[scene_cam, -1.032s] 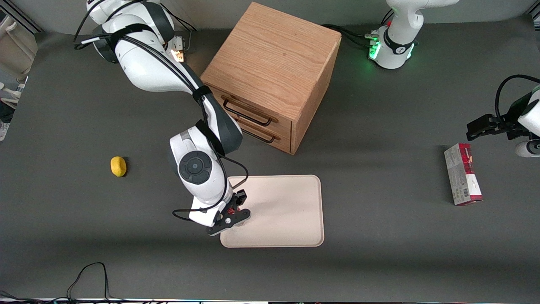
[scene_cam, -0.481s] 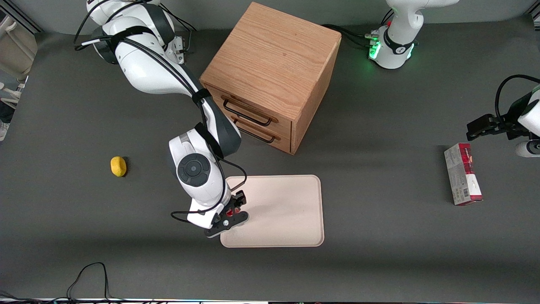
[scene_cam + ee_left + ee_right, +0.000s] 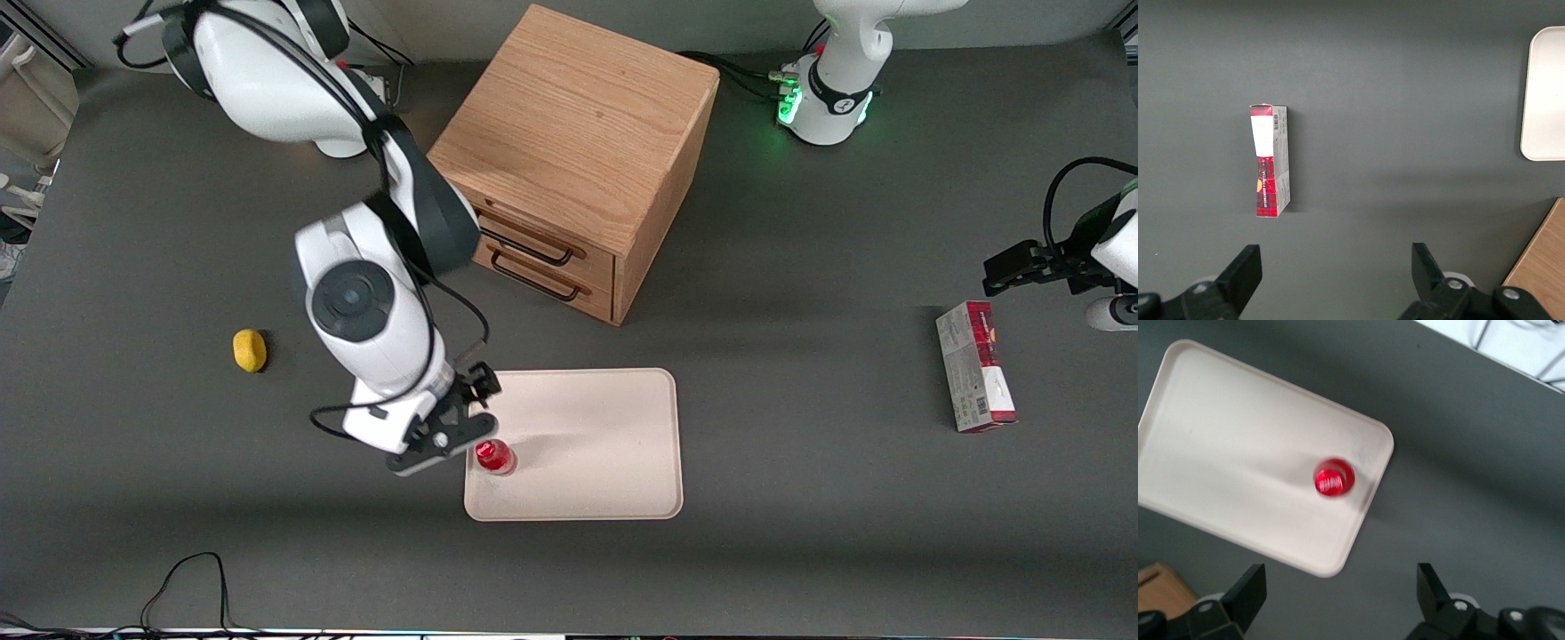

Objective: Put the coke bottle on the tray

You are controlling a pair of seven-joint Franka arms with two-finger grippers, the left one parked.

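Since a second ago the gripper point(image 3: 455, 425) has let go and is lifting away, fingers spread and empty, leaving the coke bottle point(image 3: 494, 456) standing upright on the tray point(image 3: 605, 444) just below and beside it, near the tray's corner. The placing step is looking done, so the next move is only calling for a clean retreat without clipping the cap. Counting across: one lemon point(image 3: 250, 349), one bottle, one tray, one drawer cabinet point(image 3: 573, 160), one carton point(image 3: 975, 378).

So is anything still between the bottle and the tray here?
No. The bottle already stands upright on the tray, near the corner closest to the working arm. The gripper is open, raised beside it and holds nothing. Nothing visible lies between them.
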